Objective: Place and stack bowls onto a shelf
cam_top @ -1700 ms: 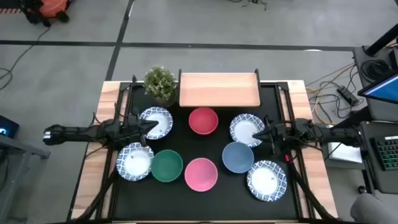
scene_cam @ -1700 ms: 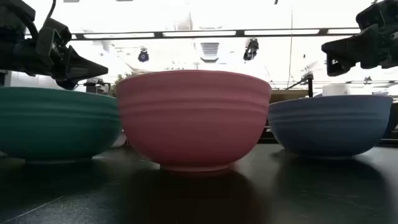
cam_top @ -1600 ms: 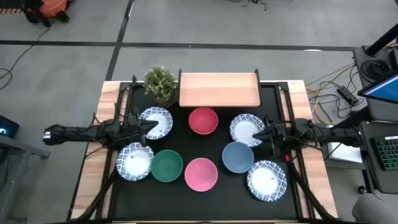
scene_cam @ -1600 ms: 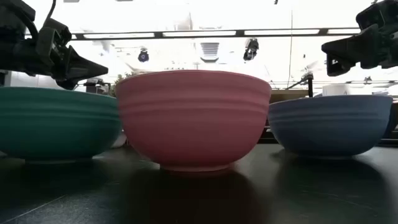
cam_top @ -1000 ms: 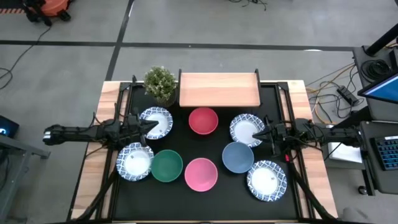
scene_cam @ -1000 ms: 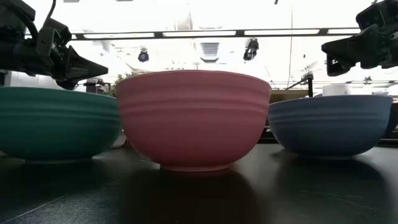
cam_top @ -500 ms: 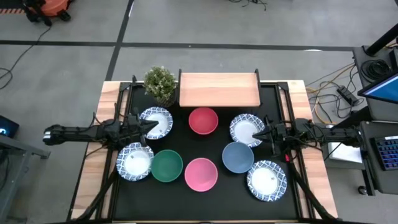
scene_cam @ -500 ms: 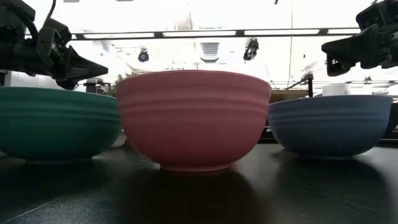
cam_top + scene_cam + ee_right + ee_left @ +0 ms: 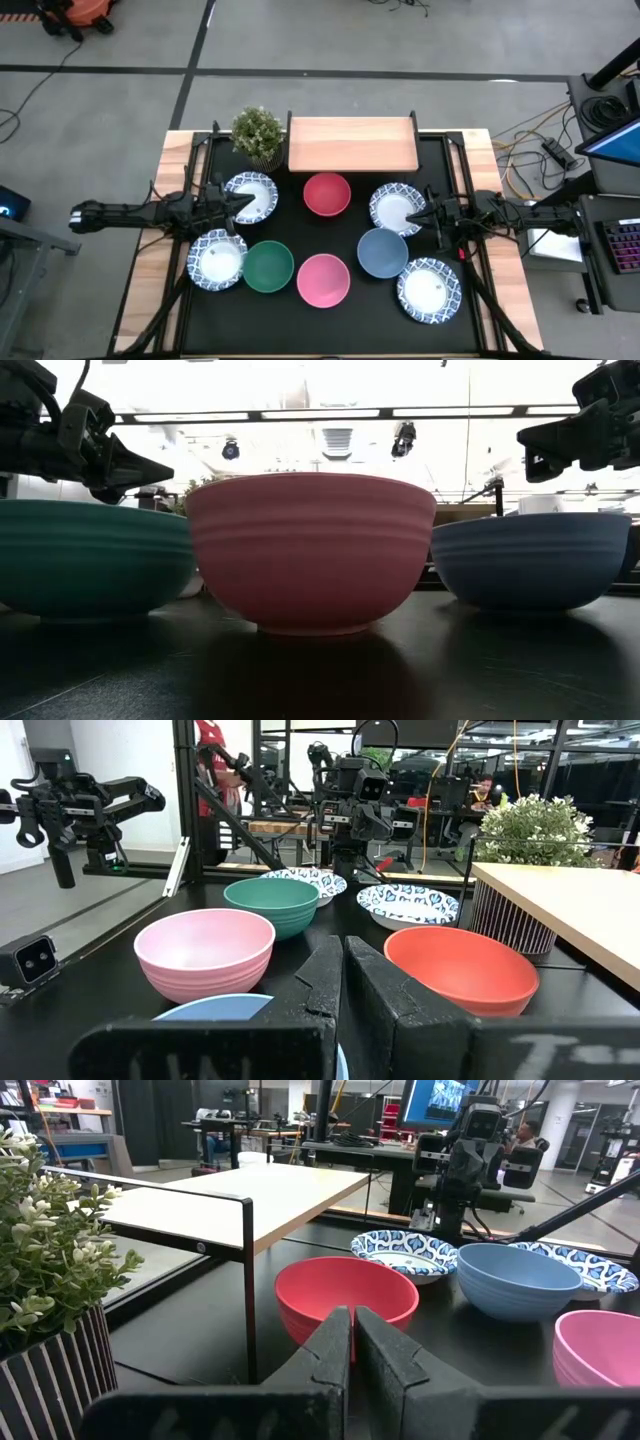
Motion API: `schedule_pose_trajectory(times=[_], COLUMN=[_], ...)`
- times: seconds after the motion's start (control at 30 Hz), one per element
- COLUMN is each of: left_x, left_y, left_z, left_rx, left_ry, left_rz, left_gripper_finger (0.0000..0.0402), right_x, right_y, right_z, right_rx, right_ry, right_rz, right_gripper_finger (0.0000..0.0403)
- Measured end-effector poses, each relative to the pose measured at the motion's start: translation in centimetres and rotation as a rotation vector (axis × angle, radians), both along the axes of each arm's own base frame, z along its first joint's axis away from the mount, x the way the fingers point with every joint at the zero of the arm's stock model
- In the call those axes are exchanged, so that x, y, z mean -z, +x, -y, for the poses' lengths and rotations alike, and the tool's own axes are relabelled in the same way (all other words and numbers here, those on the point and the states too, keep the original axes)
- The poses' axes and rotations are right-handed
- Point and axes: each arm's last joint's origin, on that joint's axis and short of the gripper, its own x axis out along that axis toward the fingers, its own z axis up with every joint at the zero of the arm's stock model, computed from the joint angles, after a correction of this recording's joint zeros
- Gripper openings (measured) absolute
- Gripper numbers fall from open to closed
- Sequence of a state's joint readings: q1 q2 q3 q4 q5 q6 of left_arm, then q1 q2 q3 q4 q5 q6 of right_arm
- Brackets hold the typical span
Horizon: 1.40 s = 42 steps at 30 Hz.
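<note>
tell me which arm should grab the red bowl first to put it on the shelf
Either could, but the left looks slightly better placed: the left tool sits shut over the patterned bowl beside the red bowl, a little closer than the right tool. The shelf is bare, just behind the red bowl.

We see a light-wood shelf with raised side edges at the far middle of the worktop, nothing on it. Eight bowls sit upright and unstacked in front of it. A red bowl lies nearest the shelf. To its left is a white bowl with a blue-patterned rim, to its right another. Closer to us, from left to right, run a third patterned bowl, a green bowl, a pink bowl, a blue bowl and a fourth patterned bowl.
</note>
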State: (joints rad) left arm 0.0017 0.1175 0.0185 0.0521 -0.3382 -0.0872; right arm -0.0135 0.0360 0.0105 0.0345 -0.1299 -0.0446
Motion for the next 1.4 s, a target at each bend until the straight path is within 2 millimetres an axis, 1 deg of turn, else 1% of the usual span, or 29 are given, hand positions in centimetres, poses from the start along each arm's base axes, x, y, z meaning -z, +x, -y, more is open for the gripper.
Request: schedule_pose_trajectory(times=[1.27, 1.33, 1.4], left_x=[-0.06, -0.34, -0.68], left_y=[0.00, 0.03, 0.04], left_z=[0.00, 0.05, 0.10], left_rx=[0.000, 0.014, 0.028], left_ry=[-0.006, -0.129, -0.297], left_rz=[0.009, 0.080, 0.171], left_gripper_finger=[0.0000, 0.0000, 0.0000], right_x=[0.00, -0.07, -0.33], right_y=[0.00, 0.00, 0.00], right_z=[0.00, 0.00, 0.06], right_rx=[0.000, 0.002, 0.023], right_ry=[0.000, -0.014, -0.085], right_rz=[0.000, 0.009, 0.044], right_gripper_finger=[0.0009, 0.0009, 0.0009])
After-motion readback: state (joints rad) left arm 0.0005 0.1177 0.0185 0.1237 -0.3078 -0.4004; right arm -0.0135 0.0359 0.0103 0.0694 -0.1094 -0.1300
